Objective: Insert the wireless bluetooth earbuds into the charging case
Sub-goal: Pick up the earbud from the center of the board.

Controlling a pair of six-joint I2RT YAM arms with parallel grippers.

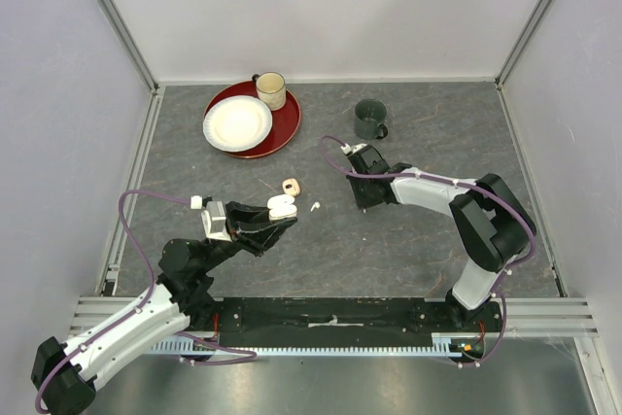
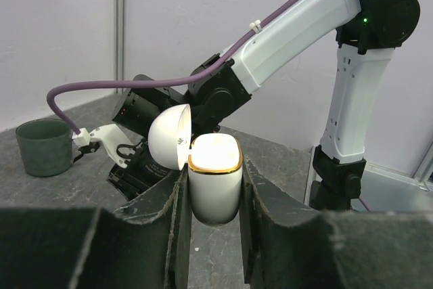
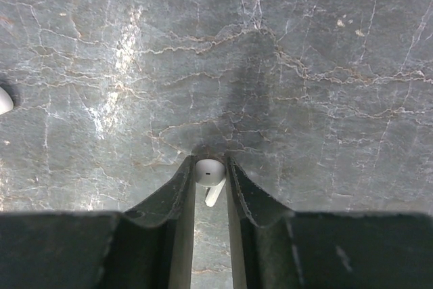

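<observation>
My left gripper (image 1: 279,218) is shut on a white charging case (image 1: 282,206), held upright high above the table with its lid open. In the left wrist view the case (image 2: 214,184) shows a gold rim, its lid (image 2: 168,137) swung to the left, between my fingers (image 2: 214,197). My right gripper (image 1: 363,199) points down at the table and is shut on a white earbud (image 3: 210,172), its stem hanging between the fingertips (image 3: 210,179). Another white earbud (image 1: 314,206) lies on the table right of the case. A small peach object (image 1: 291,186) lies just beyond the case.
A red plate (image 1: 285,129) at the back holds a white plate (image 1: 237,123) and a cream mug (image 1: 271,90). A dark green mug (image 1: 370,119) stands behind my right gripper and shows in the left wrist view (image 2: 44,147). A white bit (image 3: 3,99) sits at the left edge.
</observation>
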